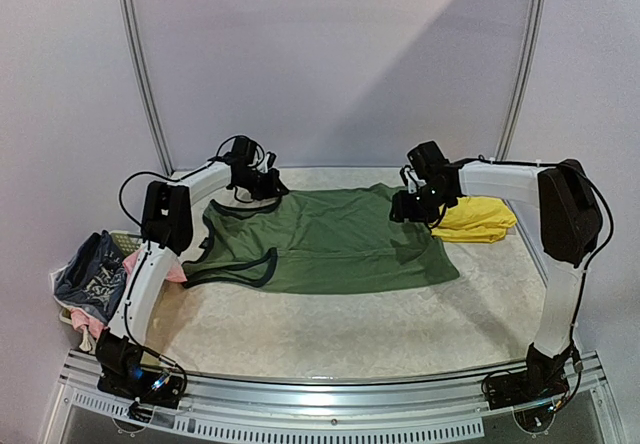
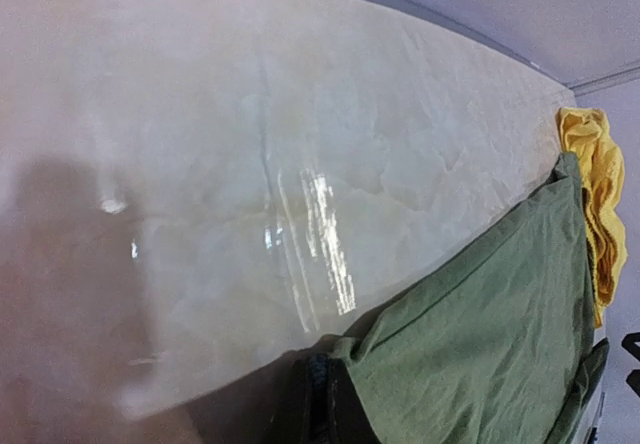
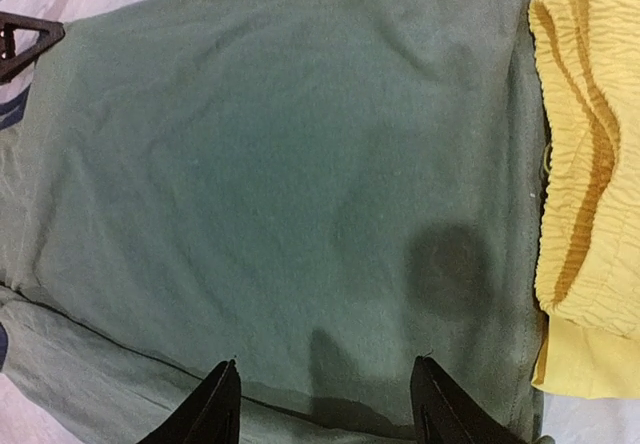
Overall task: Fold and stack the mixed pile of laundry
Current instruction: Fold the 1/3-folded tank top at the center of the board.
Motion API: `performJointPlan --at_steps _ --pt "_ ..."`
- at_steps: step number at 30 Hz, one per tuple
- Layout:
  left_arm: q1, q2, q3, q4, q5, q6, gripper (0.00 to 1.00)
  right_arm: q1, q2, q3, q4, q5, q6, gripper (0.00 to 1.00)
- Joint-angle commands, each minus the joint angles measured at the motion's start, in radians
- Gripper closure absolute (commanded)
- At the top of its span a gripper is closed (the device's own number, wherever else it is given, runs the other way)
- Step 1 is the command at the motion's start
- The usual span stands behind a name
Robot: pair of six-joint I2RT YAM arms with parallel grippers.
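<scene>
Right wrist: right gripper (image 3: 325, 364), jaws apart over top (image 3: 280, 164), spread flat, likely for folding. Shorts (image 3: 590, 164) set aside beside it. Left gripper (image 1: 266, 185): closed, most likely holding the top's strap.

Spread flat on the table (image 1: 330, 334): olive-green sleeveless top (image 1: 330, 249), dark-trimmed armholes leftward. Touching its right hem, bunched yellow shorts (image 1: 478, 219). Heaped at the left edge, blue-grey patterned piece (image 1: 92, 276) beside pink piece (image 1: 135, 262).

The pale marbled surface (image 1: 350, 329) carried an olive-green sleeveless top (image 1: 340, 239) spread flat, with folded yellow shorts (image 1: 478, 219) touching its hem.
</scene>
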Motion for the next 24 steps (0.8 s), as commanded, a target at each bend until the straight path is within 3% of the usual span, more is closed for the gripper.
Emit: performJointPlan --at_steps 1,6,15,18,24 --pt "0.065 -0.114 -0.197 0.064 -0.058 -0.033 1.0 -0.016 0.031 0.102 -0.003 0.0 0.008 0.41" --pt "0.086 -0.125 -0.222 0.045 -0.044 -0.006 1.0 -0.044 0.117 0.274 -0.025 -0.04 0.011 0.41" --pt "0.1 -0.144 -0.254 0.027 -0.034 0.019 1.0 -0.131 0.417 0.653 -0.045 -0.137 -0.013 0.43" --pt "0.1 -0.14 -0.253 0.027 -0.019 0.026 1.0 -0.174 0.536 0.808 -0.049 -0.189 0.012 0.43" --pt "0.099 -0.124 -0.238 0.02 0.005 0.029 1.0 -0.24 0.693 0.953 0.041 -0.28 0.129 0.44"
